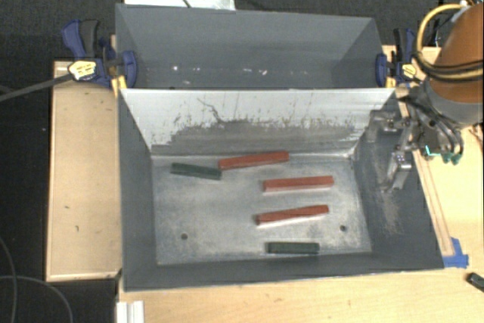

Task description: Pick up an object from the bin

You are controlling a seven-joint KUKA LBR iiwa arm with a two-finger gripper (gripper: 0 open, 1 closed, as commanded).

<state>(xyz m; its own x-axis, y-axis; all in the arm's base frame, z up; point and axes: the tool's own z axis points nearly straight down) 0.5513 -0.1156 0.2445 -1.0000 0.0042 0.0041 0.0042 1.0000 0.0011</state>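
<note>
My gripper (pixel 395 172) hangs over the bin's right sloping wall, with nothing between its fingers; they look slightly apart. The nearest loose things are three red-brown bars on the bin floor: one (pixel 298 183) in the middle right, one (pixel 292 215) below it with a pale edge, and one (pixel 253 160) further back. All lie well to the left of the gripper.
A dark green bar (pixel 196 172) lies at the back left of the floor. Another dark green bar (pixel 293 247) lies near the front edge. The arm with its orange cover and cables stands beyond the bin's right rim.
</note>
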